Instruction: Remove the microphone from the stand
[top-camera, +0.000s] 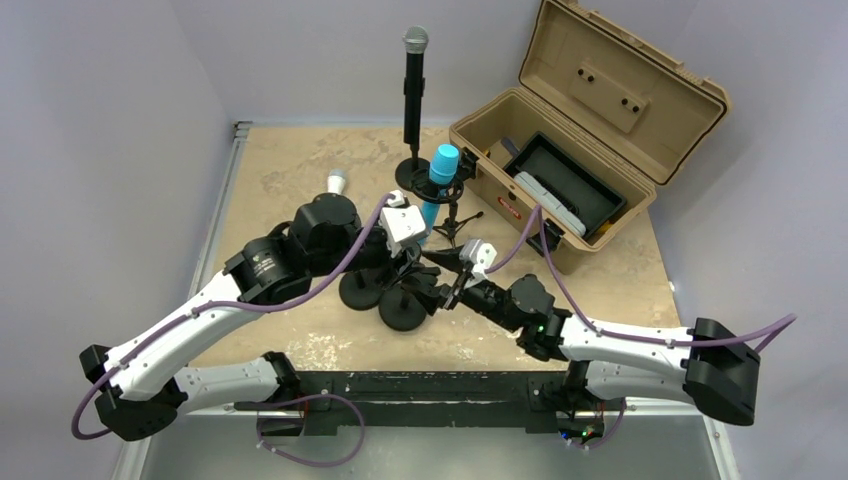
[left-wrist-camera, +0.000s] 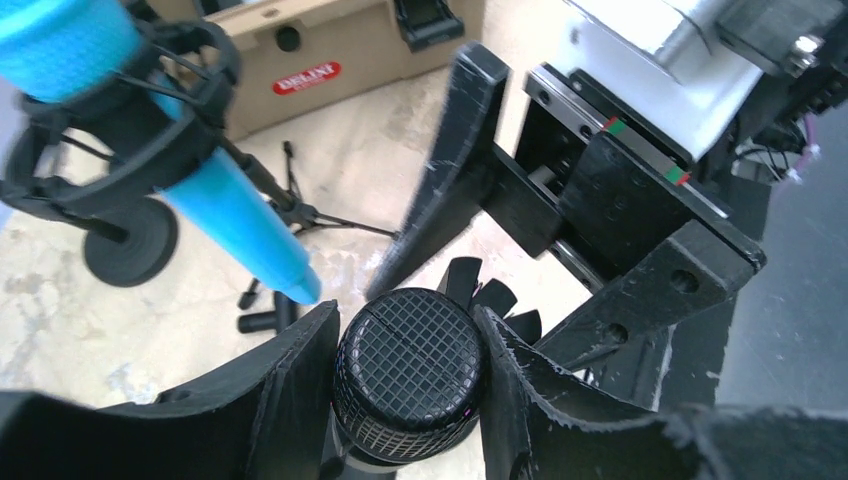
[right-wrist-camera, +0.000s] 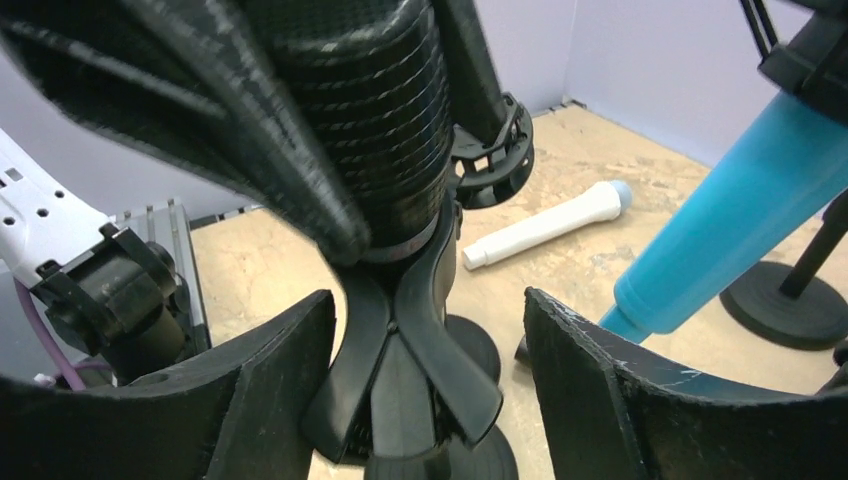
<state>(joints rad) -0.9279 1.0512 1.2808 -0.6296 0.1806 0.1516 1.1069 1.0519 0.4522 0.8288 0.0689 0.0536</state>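
Observation:
The black microphone (left-wrist-camera: 410, 375) with a mesh head stands upright in the spring clip (right-wrist-camera: 410, 345) of a short stand with a round base (top-camera: 403, 310). My left gripper (left-wrist-camera: 405, 320) is shut on the mesh head, one finger pressing each side. From the right, my right gripper (right-wrist-camera: 428, 300) reaches in low and stands open around the clip's two levers. Its left finger sits close to one lever, and there is a clear gap at the right finger. In the top view my left gripper (top-camera: 405, 235) covers the microphone, and my right gripper (top-camera: 442, 285) sits just below it.
A blue microphone (top-camera: 440, 180) hangs in a shock mount on a small tripod just behind. A tall stand with a silver-headed microphone (top-camera: 414, 80) is at the back. A white microphone (top-camera: 336, 183) lies on the table. An open tan case (top-camera: 590, 130) fills the right. A second round base (top-camera: 362, 290) stands close by.

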